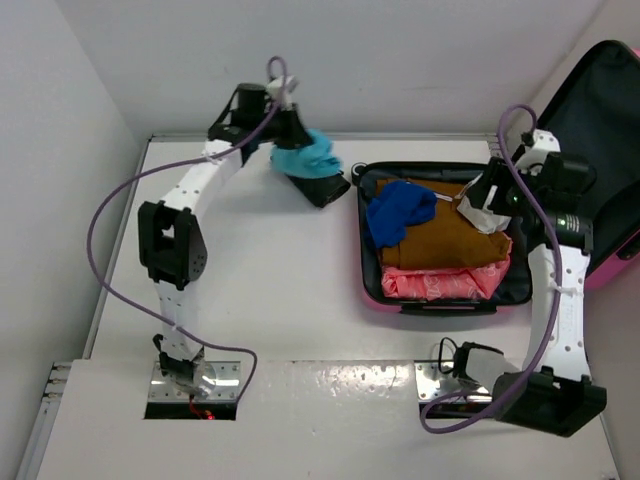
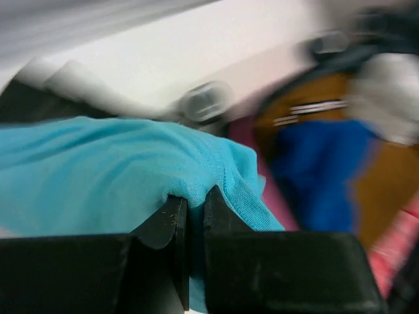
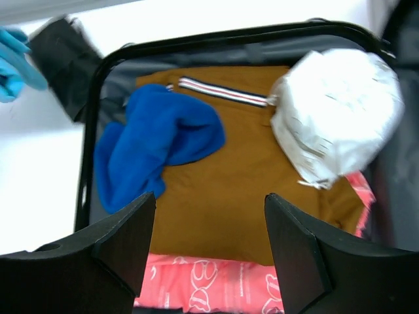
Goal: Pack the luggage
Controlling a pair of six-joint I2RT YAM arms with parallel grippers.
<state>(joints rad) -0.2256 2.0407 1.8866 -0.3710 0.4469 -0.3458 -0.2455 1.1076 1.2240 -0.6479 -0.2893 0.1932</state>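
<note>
The pink luggage (image 1: 440, 306) lies open at the right of the table, its lid (image 1: 600, 110) standing up at its right. In it lie a brown garment (image 1: 450, 240), a blue cloth (image 1: 398, 212), a pink printed packet (image 1: 440, 283) and a white bundle (image 3: 340, 111). My left gripper (image 1: 290, 130) is shut on a turquoise cloth (image 2: 98, 170) and holds it over the table's far edge, left of the luggage. My right gripper (image 3: 209, 203) is open and empty above the brown garment (image 3: 229, 190).
A black flat item (image 1: 322, 186) lies on the table under the turquoise cloth (image 1: 305, 155), just left of the luggage's far corner. A wall runs along the table's far edge. Purple cables loop from both arms.
</note>
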